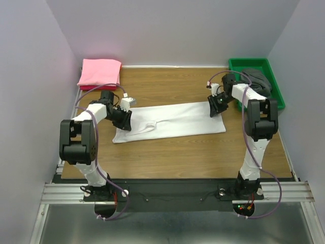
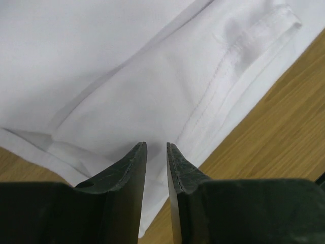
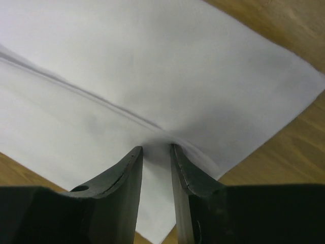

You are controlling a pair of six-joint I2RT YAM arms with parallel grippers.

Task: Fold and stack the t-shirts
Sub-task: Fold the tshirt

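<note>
three t-shirts (image 1: 172, 120) (image 1: 100, 71) (image 1: 260, 80), one tray (image 1: 238, 62), two arms (image 1: 81, 138) (image 1: 260, 121)

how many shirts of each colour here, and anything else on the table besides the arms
white t-shirt: 1
pink t-shirt: 1
dark grey t-shirt: 1
green tray: 1
total: 4

White t-shirt (image 1: 170, 121), plain, lying mid-frame; pink t-shirt (image 1: 100, 71) showing upper left; dark grey t-shirt (image 1: 260, 81) sitting in green tray (image 1: 237, 63), upper right; tabletop (image 1: 177, 152) showing brown wood grain.
</note>
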